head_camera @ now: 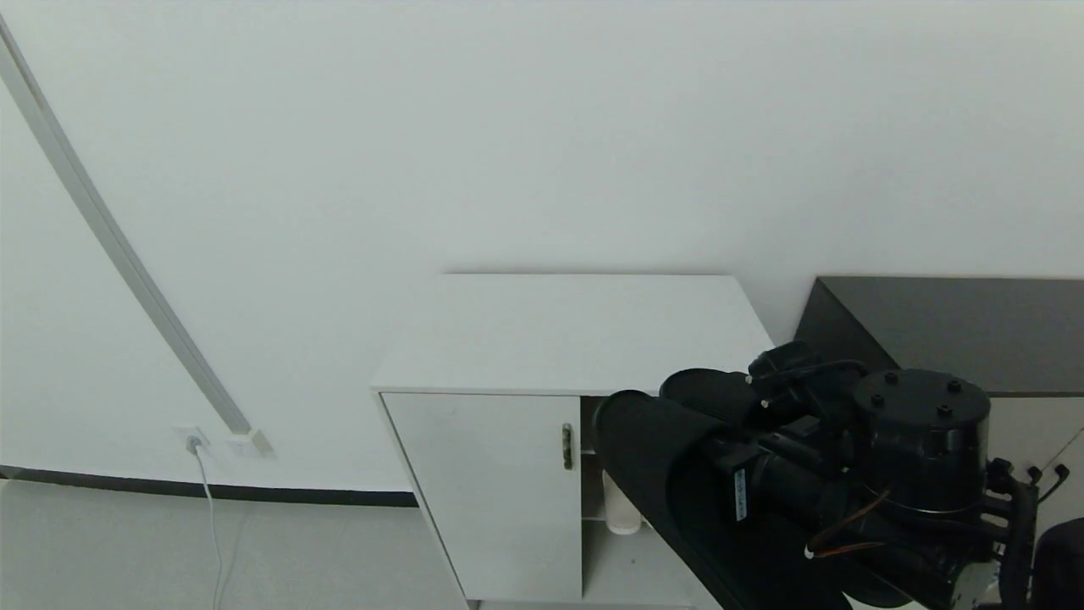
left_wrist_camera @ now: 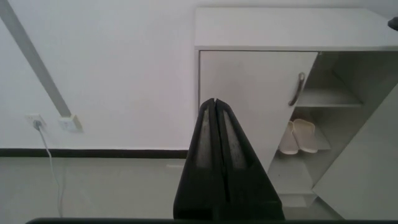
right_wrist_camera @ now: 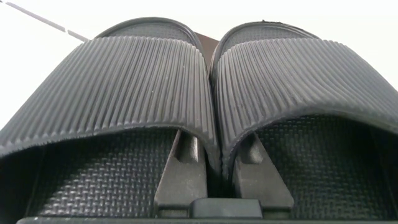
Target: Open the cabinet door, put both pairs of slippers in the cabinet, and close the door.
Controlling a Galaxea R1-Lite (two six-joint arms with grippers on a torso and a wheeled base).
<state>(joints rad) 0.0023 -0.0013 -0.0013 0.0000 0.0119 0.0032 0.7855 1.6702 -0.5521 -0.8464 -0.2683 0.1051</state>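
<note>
The white cabinet (head_camera: 559,339) stands against the wall, its left door (head_camera: 491,483) closed with a metal handle (head_camera: 567,446) and its right side open. A pair of white slippers (left_wrist_camera: 298,135) lies on a shelf inside, and its toes (head_camera: 621,508) peek out in the head view. My right gripper (right_wrist_camera: 217,146) is shut on a pair of black ribbed slippers (right_wrist_camera: 149,81), pinching their inner edges together. That black pair (head_camera: 652,457) hangs before the open compartment. My left gripper (left_wrist_camera: 214,106) is shut on nothing, off to the left of the cabinet and facing its closed door.
The open right door (left_wrist_camera: 367,168) swings out toward me. A dark-topped counter (head_camera: 957,330) adjoins the cabinet on the right. A wall socket with a white cable (head_camera: 193,440) and a slanted conduit (head_camera: 110,237) are on the left wall, above bare grey floor (head_camera: 127,551).
</note>
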